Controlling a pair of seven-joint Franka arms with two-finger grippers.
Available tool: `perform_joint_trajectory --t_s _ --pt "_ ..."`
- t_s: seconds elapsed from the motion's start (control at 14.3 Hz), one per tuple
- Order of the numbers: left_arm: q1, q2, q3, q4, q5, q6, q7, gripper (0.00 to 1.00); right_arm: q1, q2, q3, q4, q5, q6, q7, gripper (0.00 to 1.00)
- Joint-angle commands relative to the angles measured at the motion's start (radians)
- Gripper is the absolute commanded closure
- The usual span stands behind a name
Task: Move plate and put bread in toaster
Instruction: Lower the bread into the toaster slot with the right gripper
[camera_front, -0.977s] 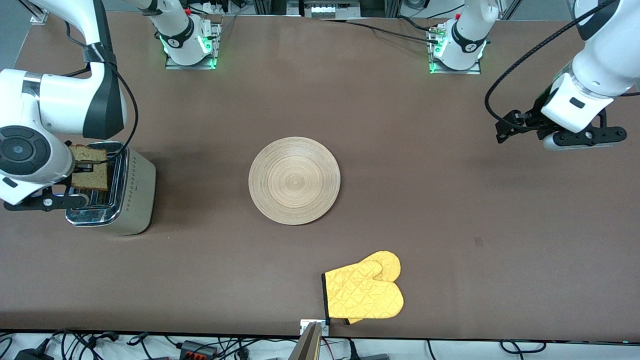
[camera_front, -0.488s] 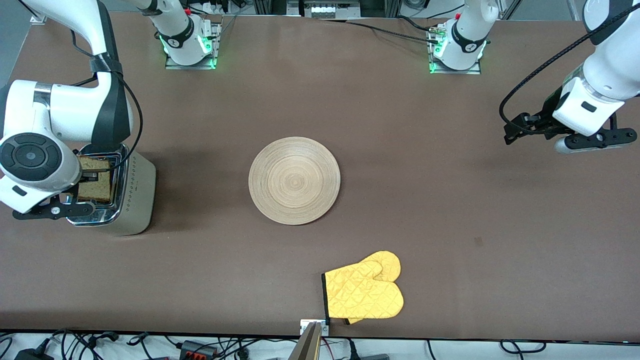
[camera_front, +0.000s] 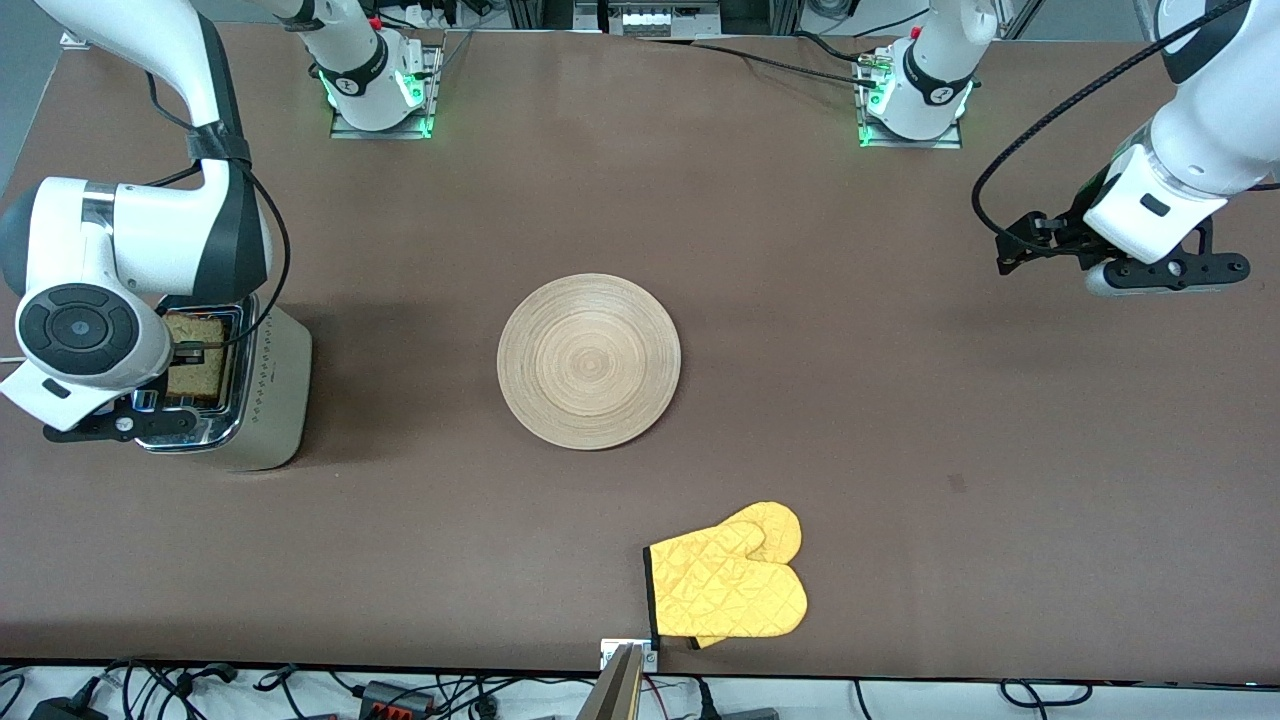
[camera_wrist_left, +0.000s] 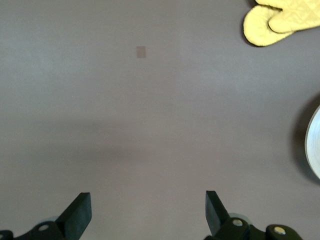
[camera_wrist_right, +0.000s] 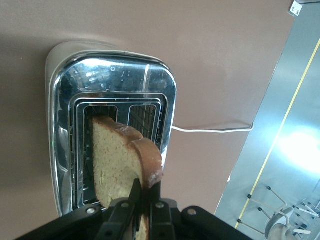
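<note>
here the right gripper (camera_wrist_right: 142, 202) pinches the bread (camera_wrist_right: 122, 162) upright by its crust, directly over a toaster (camera_wrist_right: 107, 95) slot so it can drop in; the left gripper (camera_wrist_left: 147, 212) waits open over bare table

I cannot read any text, brand, number or sign here. The toaster (camera_front: 262, 385) has only a row of dots on its side. The plate (camera_front: 589, 361) and the yellow oven mitt (camera_front: 728, 587) carry no writing.
</note>
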Motion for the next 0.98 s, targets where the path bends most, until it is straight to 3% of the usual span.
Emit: perform_joint_trajectory --t_s 0.0,0.21,0.28,0.42,0.49,0.84,0.91 --pt "-0.009 0.013 0.020 0.019 0.002 -0.020 0.054 0.00 -0.001 -0.011 0.000 -0.068 -0.009 0.042 0.005 1.00" --pt "-0.012 0.013 0.043 0.014 0.000 -0.017 0.096 0.00 -0.003 -0.005 0.002 -0.088 -0.004 0.056 0.006 1.00" --pt "-0.020 0.015 0.080 0.011 -0.003 -0.015 0.101 0.00 -0.003 0.003 0.002 -0.088 0.020 0.063 0.005 0.94" --pt "-0.031 0.015 0.094 0.013 -0.003 -0.018 0.124 0.00 -0.022 0.000 0.002 -0.083 0.086 0.069 0.005 0.13" --pt "-0.031 0.015 0.094 0.013 0.000 -0.017 0.123 0.00 -0.017 -0.011 0.000 -0.077 0.118 0.059 0.005 0.00" --pt "-0.029 0.044 0.096 0.026 0.002 -0.014 0.110 0.00 -0.010 -0.111 0.007 -0.066 0.140 0.053 -0.001 0.00" --pt "-0.031 0.039 0.097 0.028 0.002 -0.011 0.107 0.00 -0.009 -0.141 0.007 -0.066 0.196 0.053 -0.003 0.00"
